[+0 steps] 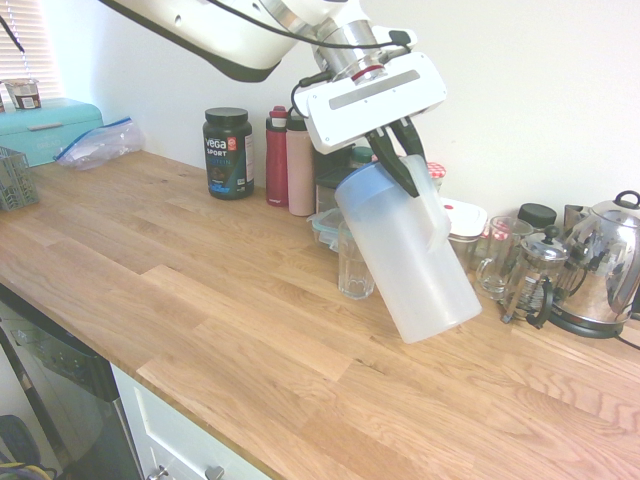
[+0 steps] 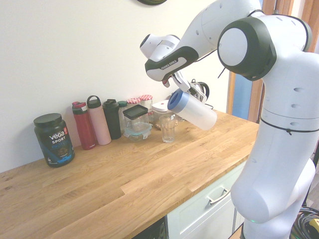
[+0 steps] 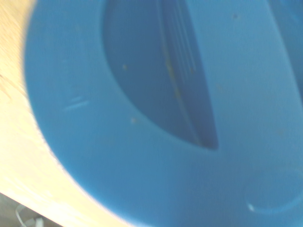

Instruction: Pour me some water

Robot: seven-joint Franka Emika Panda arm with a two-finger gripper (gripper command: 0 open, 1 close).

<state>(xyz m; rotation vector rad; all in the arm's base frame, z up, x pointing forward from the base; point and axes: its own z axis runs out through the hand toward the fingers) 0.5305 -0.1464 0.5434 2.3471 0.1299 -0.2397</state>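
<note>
Glossy white arm (image 2: 279, 124), black joint rings, black cable, white hand block, dark fingers (image 1: 392, 165)

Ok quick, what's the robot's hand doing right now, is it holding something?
Hand: closed on the handle of the water pitcher, holding it tilted over the glass.
</note>
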